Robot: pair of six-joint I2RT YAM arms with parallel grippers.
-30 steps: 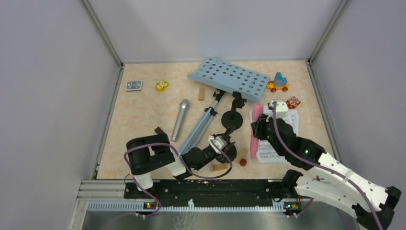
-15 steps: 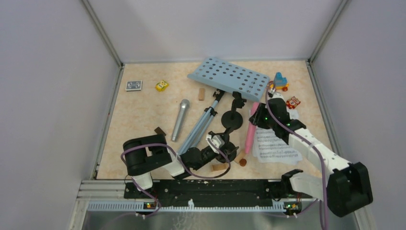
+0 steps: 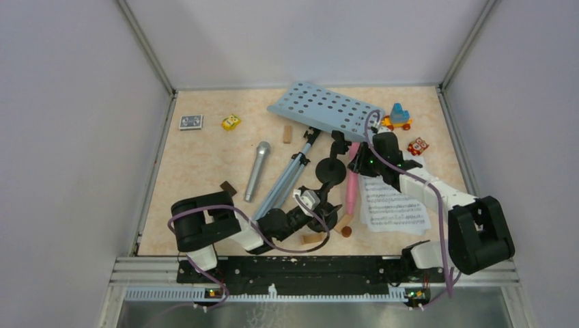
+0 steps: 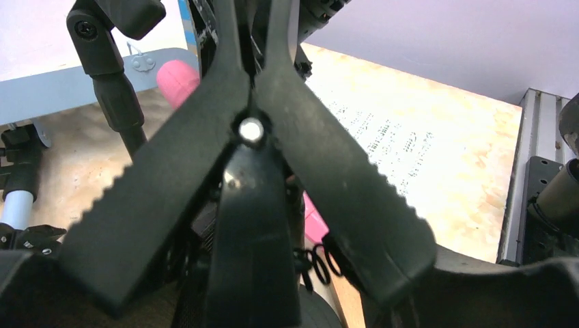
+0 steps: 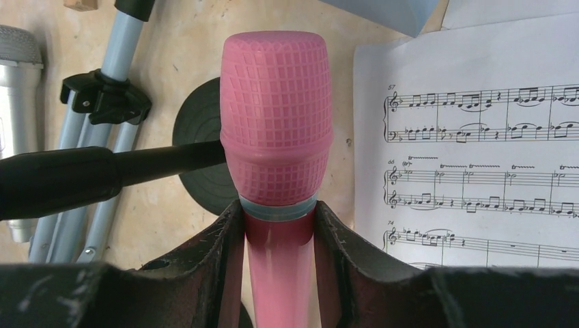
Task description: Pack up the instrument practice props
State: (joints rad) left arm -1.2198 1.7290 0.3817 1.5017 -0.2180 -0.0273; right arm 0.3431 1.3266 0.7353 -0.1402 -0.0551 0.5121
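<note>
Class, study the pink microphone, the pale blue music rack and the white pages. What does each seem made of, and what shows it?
The pink microphone: probably matte moulded plastic; its head has a moulded grid, not wire mesh. The pale blue music rack: painted metal or plastic, unclear; smooth sheet with round holes. The white pages: paper; thin, flat, printed staves.

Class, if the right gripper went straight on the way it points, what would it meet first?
The right gripper is shut on the pink microphone, whose head leads. Past it lies bare table, probably first; the pale blue music rack sits just right of that line. Depth is unclear.
</note>
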